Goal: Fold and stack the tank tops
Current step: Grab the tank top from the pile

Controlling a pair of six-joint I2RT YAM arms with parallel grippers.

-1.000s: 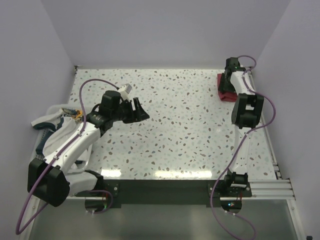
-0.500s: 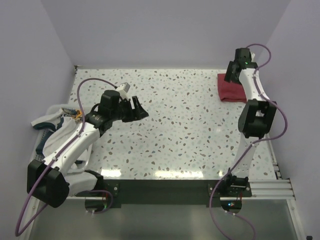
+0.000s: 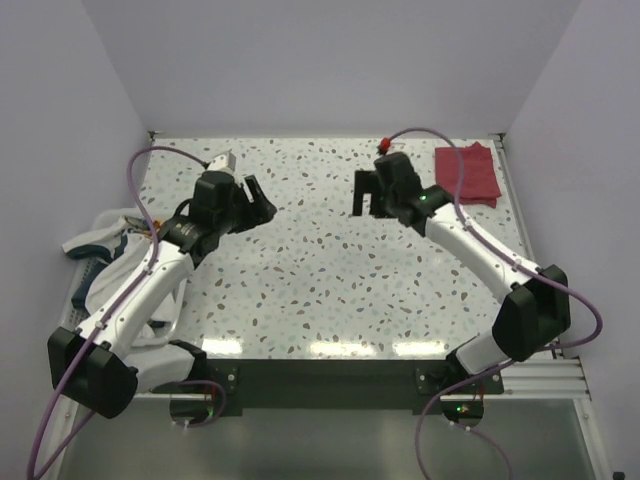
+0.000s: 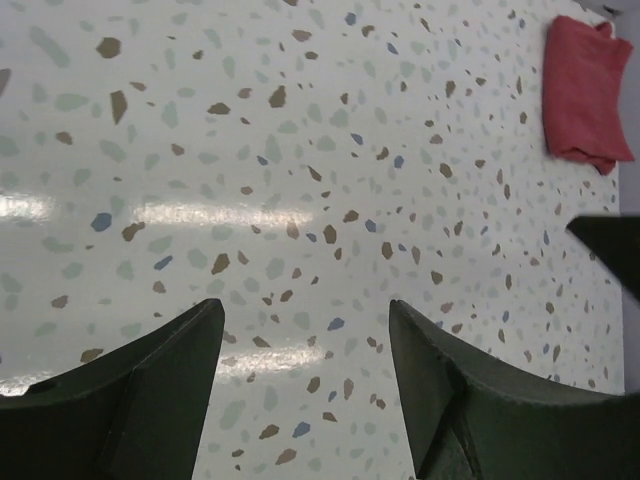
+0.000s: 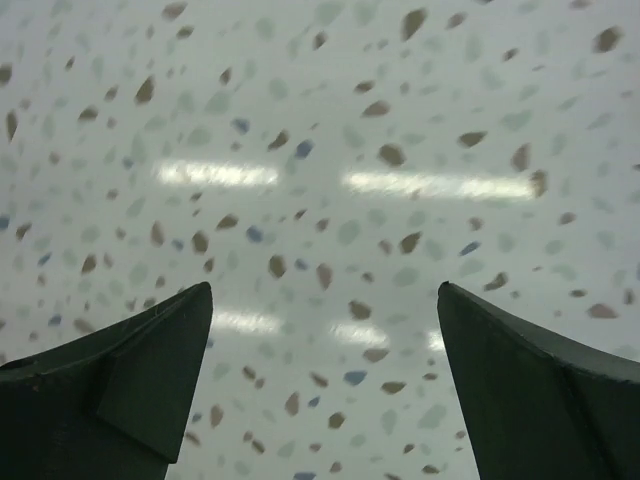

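Cloth nearest the bases: the white tank top [image 3: 100,245] lies crumpled at the worktop's [image 3: 330,290] left edge, partly under the left arm. Further in, the left tool [image 3: 258,198] and right tool [image 3: 365,194] hover over bare surface, jaws wide and holding nothing. The dark red tank top [image 3: 468,172] sits folded in the far right corner. The white one likely comes next: pinch two separate edges, not the bunch, then spread it flat mid-worktop.

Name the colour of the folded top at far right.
Dark red top, clearest in left wrist view.
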